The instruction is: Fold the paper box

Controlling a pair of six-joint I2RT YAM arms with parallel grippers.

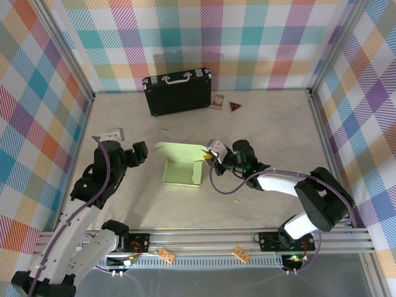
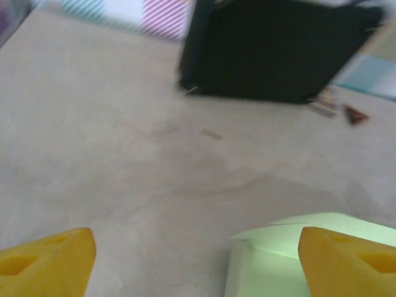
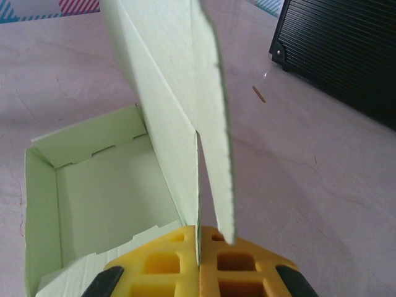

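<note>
While shut, right tool (image 3: 199,250) pinches box (image 3: 105,198).

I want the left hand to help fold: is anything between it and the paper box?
Nothing visible. The left hand stands open just left of the paper box, with bare table between them. The right hand pinches the box on its opposite side.

Yellow fingers (image 3: 161,269) of the right gripper (image 3: 199,257) pinch an upright flap (image 3: 179,111) of the pale-green paper box (image 3: 99,198) (its open tray lies left of the pincer); a ribbed black case (image 3: 346,55) sits ahead, right.
</note>
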